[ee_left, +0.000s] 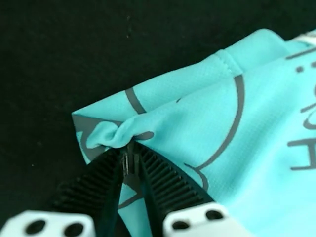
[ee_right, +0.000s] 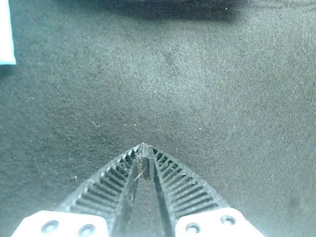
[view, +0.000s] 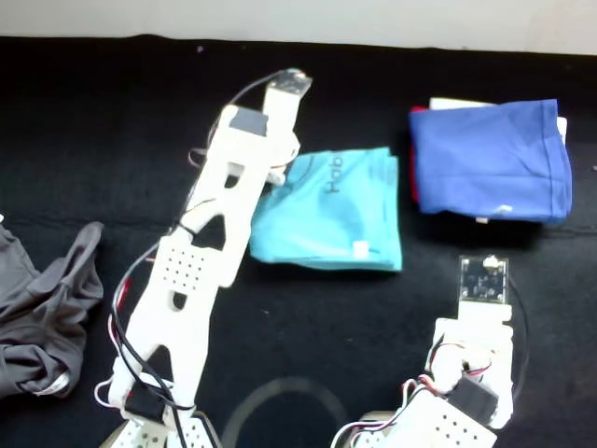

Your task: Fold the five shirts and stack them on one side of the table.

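Locate the teal shirt (view: pixel 336 210) near the middle of the black table (view: pixel 112 112), folded into a rough rectangle with dark print on its upper face; note the left gripper (ee_left: pixel 129 150) clenched on one corner of that shirt, with ribbed fingers (ee_left: pixel 158 177) pressed together and a small pucker of teal fabric bunched just ahead of the tips; in the high view, trace the left arm (view: pixel 196 271) from the near edge of the table up and across to the shirt's far left corner; find the right gripper (ee_right: pixel 143 148) pinched closed on nothing, with tips meeting over bare black cloth, apart from every shirt; in the high view, place the right arm (view: pixel 476 373) low at the near right, closer to the near edge than the teal shirt; locate the blue shirt (view: pixel 490 159) at the far right, folded and lying on top of a stack, with a red edge (view: pixel 413 159) showing at its left side and a white edge (view: pixel 448 103) showing behind it; treat the number of layers underneath as unreadable; find the teal shirt just beside this stack, with a narrow strip of black table between the two; locate the gray shirt (view: pixel 42 308) at the left edge of the table, crumpled and unfolded, well apart from the teal shirt and from both grippers.
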